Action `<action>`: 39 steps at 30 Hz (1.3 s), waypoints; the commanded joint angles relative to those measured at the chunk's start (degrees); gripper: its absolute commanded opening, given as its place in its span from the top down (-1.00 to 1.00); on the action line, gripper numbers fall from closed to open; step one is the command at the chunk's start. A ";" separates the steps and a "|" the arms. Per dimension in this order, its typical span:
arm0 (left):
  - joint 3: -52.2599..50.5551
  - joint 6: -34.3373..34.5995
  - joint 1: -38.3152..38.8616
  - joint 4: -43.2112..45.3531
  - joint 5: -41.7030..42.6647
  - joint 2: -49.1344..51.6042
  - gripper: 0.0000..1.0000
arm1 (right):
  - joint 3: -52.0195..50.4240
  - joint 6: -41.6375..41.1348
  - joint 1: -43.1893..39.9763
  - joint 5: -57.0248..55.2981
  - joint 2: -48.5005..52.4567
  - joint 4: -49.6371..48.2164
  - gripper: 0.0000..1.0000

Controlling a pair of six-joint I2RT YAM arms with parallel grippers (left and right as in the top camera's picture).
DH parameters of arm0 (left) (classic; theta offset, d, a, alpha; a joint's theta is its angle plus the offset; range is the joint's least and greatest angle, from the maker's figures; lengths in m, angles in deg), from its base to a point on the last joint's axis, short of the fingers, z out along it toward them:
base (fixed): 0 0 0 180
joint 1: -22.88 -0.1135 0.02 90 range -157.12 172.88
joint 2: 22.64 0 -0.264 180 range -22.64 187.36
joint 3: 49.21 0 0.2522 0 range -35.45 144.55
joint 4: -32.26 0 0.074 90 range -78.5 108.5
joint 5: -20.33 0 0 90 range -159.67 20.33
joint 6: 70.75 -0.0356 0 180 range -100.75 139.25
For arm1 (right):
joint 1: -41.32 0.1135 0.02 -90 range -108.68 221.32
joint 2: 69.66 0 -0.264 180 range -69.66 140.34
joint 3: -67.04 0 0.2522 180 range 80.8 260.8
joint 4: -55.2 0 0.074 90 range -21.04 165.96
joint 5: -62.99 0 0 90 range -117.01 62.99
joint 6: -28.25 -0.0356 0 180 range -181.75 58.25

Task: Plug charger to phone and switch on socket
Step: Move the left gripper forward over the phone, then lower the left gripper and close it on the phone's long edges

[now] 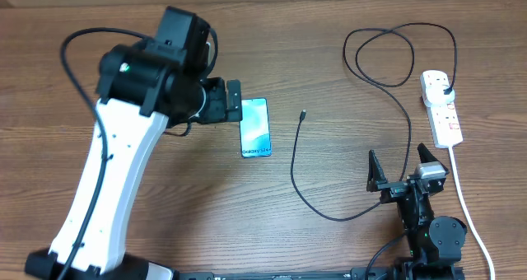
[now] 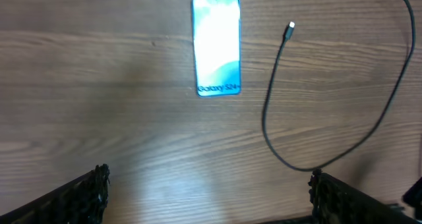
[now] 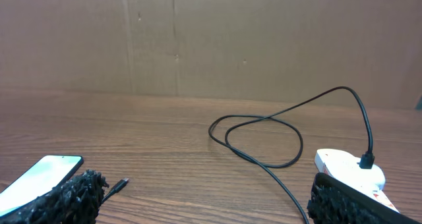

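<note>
The phone (image 1: 254,127) lies flat with its lit "Galaxy S24" screen up, near the table's middle. The charger, a thin black cable (image 1: 294,169), has its small tip (image 1: 304,114) lying free just right of the phone. It loops back to a black plug (image 1: 445,87) seated in the white socket (image 1: 443,114) at the right. My left gripper (image 1: 234,100) is open and empty, just left of the phone's top. My right gripper (image 1: 401,166) is open and empty, low near the front edge. The left wrist view shows the phone (image 2: 216,45) and the tip (image 2: 291,28) apart.
The socket's thick white cord (image 1: 465,199) runs down to the front right edge, beside my right arm. In the right wrist view the cable (image 3: 260,164) crosses between my fingers, with the socket (image 3: 348,169) to the right and a brown wall behind.
</note>
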 commanded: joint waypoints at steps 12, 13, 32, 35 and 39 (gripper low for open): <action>1.25 10.08 6.56 2.21 -5.53 15.19 -0.99 | -0.59 -0.15 -0.15 -0.39 -0.46 -0.22 -1.00; 1.20 10.10 7.10 3.04 -5.51 15.23 -0.99 | -0.59 -0.15 -0.15 -0.39 -0.46 -0.22 -1.00; -4.79 9.66 8.24 18.10 -10.71 15.30 -1.00 | -0.59 -0.15 -0.15 -0.39 -0.46 -0.22 -1.00; -6.73 9.66 8.24 20.96 -11.67 15.34 -1.00 | -0.59 -0.15 -0.15 -0.39 -0.46 -0.22 -1.00; -8.44 9.66 8.31 22.86 -11.23 15.34 -0.99 | -0.59 -0.15 -0.15 -0.39 -0.46 -0.22 -1.00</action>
